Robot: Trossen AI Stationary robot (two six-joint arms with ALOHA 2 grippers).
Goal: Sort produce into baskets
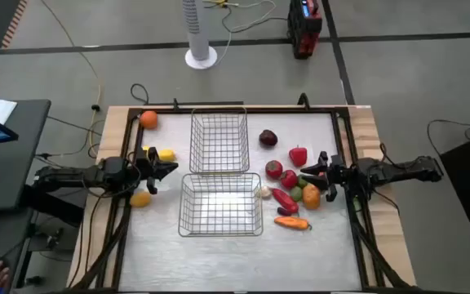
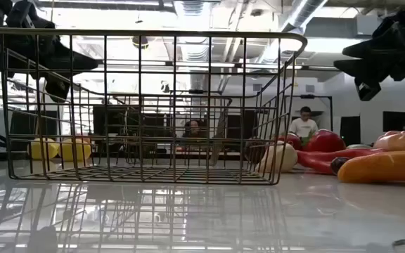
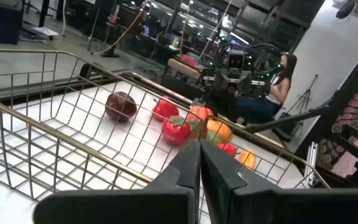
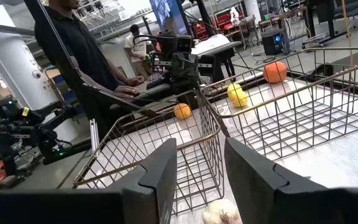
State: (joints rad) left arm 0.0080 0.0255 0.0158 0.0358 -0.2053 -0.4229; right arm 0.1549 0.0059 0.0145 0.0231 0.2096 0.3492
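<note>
Both baskets [image 1: 220, 204] empty; right hand [image 1: 323, 173] parted, nothing held, above produce [image 1: 288, 196]; left hand [image 1: 160, 169] closed, idle. One piece to be isolated before descent.

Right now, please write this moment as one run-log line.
left gripper: shut, empty, beside baskets | right gripper: open, over produce | baskets: empty

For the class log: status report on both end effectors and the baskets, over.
Left end effector shut, empty, beside baskets. Right end effector open, empty, over produce pile. Both baskets empty. Nothing in the way.

two dark jointed arms [image 1: 72, 175] — black cabling, blocky matte end effector [image 3: 199, 163] fingers.
</note>
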